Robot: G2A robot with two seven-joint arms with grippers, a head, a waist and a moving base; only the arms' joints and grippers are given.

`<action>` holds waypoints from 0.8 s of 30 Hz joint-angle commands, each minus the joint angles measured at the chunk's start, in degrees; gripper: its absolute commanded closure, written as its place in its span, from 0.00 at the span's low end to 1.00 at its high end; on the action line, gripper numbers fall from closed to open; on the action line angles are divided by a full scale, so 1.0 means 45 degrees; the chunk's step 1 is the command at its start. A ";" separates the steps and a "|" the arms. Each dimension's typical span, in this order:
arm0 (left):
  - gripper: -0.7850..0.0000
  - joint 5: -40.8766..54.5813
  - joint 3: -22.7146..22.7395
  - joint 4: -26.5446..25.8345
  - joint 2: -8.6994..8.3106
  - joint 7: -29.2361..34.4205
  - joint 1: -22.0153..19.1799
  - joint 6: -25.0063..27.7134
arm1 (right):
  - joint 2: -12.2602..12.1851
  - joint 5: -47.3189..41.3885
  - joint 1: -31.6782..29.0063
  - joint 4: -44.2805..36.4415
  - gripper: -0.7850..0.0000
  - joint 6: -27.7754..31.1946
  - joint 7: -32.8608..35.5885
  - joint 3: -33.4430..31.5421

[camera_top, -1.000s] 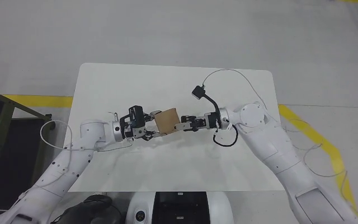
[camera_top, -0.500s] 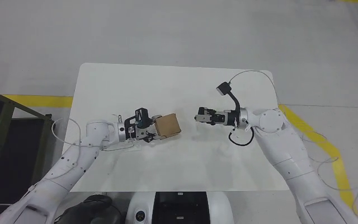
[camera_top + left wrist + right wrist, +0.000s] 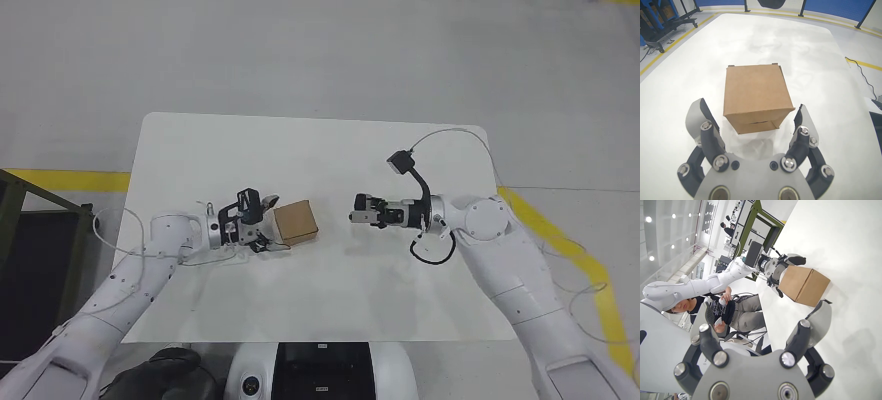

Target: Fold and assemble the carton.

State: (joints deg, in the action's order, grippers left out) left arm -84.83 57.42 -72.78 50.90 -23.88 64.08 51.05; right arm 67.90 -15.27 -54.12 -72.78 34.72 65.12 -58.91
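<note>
White tabletop, edged on the floor by a yellow floor line, carries the work. Over it the left gripper is spread wide, its fingers flanking the near end of the small brown cardboard carton, which sits folded into a cube near the table's middle. The pads do not touch the card. That near end shows two flaps meeting at a narrow dark seam. The right gripper hangs well apart beyond the carton's far side, jaws wide and holding nothing. A thin black cable lies by the table's edge.

Left pincer splayed, right pincer splayed
</note>
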 commanded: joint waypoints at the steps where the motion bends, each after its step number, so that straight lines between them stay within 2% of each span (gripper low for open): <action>1: 0.00 0.0073 0.0230 -0.0148 -0.0070 -0.0115 0.0097 0.0181 | -0.0011 0.0120 0.0059 0.0101 0.00 0.0249 -0.0032 -0.0016; 8: 0.00 0.1098 0.1986 -0.1451 -0.0539 -0.0930 0.1084 0.1133 | -0.0153 0.1257 0.0162 0.0414 0.00 0.1168 -0.0713 -0.0440; 12: 0.00 0.1619 0.3168 -0.2218 -0.0772 -0.0962 0.1827 0.0847 | -0.0299 0.2858 0.0053 0.0112 0.00 0.1832 -0.1931 -0.1011; 18: 0.00 0.2971 0.4577 -0.2771 -0.0966 -0.0653 0.2624 0.0774 | -0.0638 0.5537 -0.0541 -0.0913 0.00 0.1933 -0.3588 -0.2296; 24: 0.00 0.4134 0.5766 -0.2913 -0.1095 0.0301 0.3016 0.0517 | -0.0939 0.8595 -0.0880 -0.1647 0.00 0.1254 -0.4956 -0.3512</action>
State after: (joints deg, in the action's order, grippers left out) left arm -67.12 82.54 -85.77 46.03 -23.02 77.46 53.76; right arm 63.84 21.38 -57.88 -79.79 40.82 43.78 -73.93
